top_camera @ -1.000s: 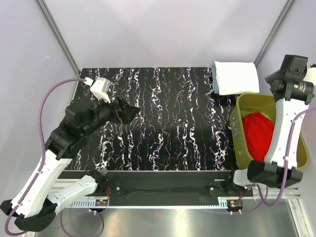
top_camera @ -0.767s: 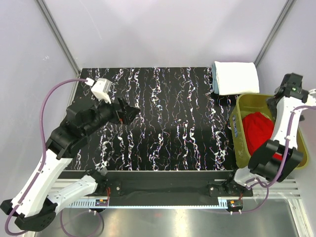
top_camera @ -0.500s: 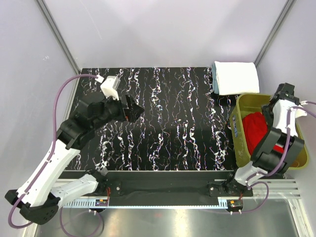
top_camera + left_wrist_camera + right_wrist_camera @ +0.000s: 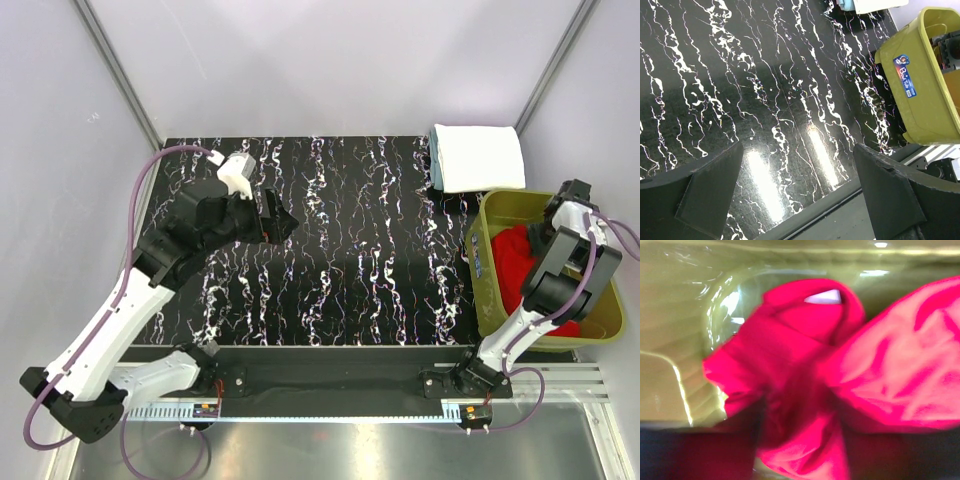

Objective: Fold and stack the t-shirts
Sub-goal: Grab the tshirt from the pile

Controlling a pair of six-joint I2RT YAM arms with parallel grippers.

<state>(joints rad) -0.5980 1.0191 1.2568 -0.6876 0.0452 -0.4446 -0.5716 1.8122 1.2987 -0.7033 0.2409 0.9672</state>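
Observation:
A bright red t-shirt (image 4: 515,265) lies crumpled in the olive-green basket (image 4: 478,275) at the table's right. My right gripper (image 4: 547,236) reaches down into that basket. In the right wrist view the red t-shirt (image 4: 805,335) fills part of the frame, and a fold of it bunches between my right gripper's (image 4: 800,440) dark, blurred fingers. Whether they clamp the cloth does not show. A folded white t-shirt (image 4: 480,157) rests on the table's far right corner, with a pale blue edge under it. My left gripper (image 4: 283,222) hovers open over the table's left half, holding nothing (image 4: 797,150).
The black marbled table (image 4: 350,250) lies between the arms. The basket (image 4: 920,75) carries a blue label on its side. Its inner wall (image 4: 680,315) curves close round the red cloth. The table's near edge and a metal rail run below the left gripper.
My right arm has dropped from above the basket down into it, onto the red t-shirt, its jaws narrowing. My left arm has swung a little rightward and further out over the table.

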